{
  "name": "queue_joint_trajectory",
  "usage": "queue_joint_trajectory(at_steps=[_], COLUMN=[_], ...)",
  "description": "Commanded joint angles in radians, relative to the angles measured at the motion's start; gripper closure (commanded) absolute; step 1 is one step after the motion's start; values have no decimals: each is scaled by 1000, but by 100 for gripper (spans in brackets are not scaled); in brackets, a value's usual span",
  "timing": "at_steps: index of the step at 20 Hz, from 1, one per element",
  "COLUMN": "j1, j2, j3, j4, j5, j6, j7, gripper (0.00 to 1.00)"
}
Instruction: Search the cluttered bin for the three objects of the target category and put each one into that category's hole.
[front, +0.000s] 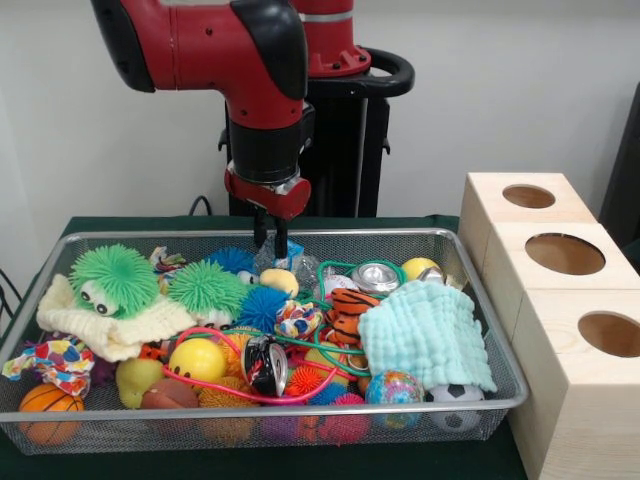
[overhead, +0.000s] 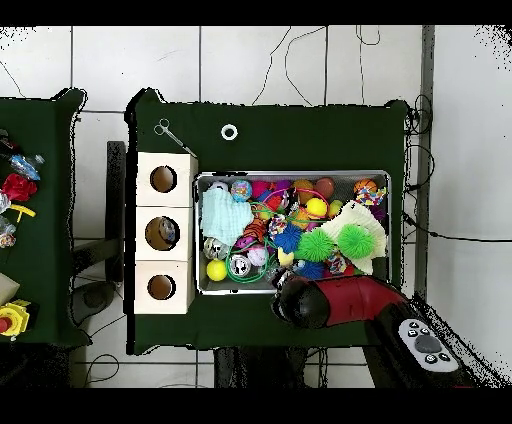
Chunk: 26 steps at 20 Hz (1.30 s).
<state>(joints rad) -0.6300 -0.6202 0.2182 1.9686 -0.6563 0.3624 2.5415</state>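
Observation:
A wire mesh bin is packed with toys. Among them are two green spiky balls, a blue spiky ball, a yellow smiley ball, a basketball, a soccer ball and a mint cloth. My gripper hangs at the bin's far rim, just above a clear plastic wrapper. In the overhead view the red arm reaches to the bin's edge. Three wooden boxes stand beside the bin, each with a round hole.
Green and pink cords loop over the toys. A cream knitted cloth and a silver tin also lie in the bin. Outside it on the green table are a white ring and a metal tool. Another table with toys stands apart.

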Motion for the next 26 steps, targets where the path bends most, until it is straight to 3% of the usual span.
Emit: queue_joint_trajectory(at_steps=[1,7,14,17,26], j1=[-17,-40,-57,-50,9], j2=[83,21,-190,-248,-335], j3=[-27,3,69,80,92], j4=[12,34,106,110,69], j5=[-3,44,192,237,332], j6=[0,63,255,321,469], j7=[6,-31,-101,-118,-91], gripper=[100,100,100,100,100])
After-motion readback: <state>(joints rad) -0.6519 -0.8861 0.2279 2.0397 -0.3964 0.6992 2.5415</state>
